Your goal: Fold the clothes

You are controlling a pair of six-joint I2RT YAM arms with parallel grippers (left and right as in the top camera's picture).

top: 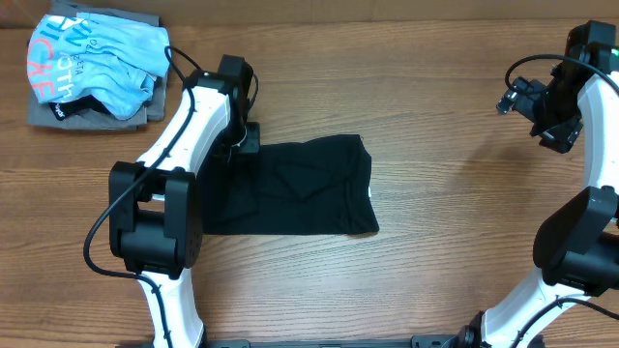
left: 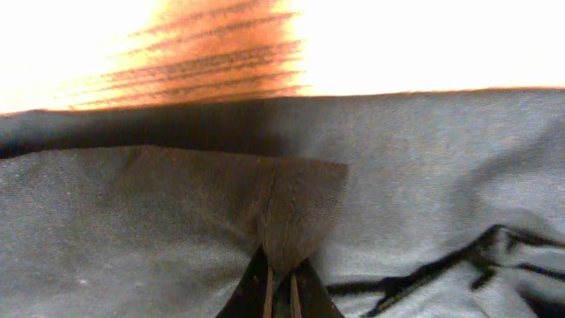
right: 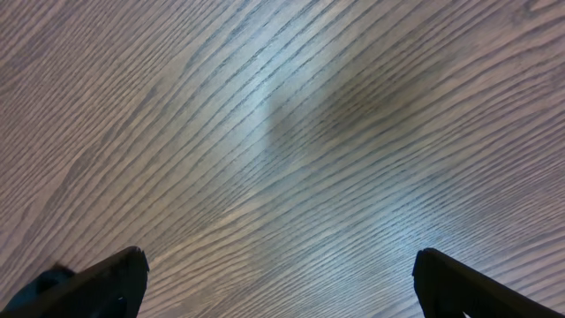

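Left wrist only: left hand (left: 281, 287) tight on T-shirt (left: 424, 168) fold

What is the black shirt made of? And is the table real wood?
The black T-shirt looks like soft, matte knit cloth, likely cotton: it creases and peaks where the left claw pinches it. The table shows brown wood grain with a light sheen; real wood or printed laminate, I cannot tell.
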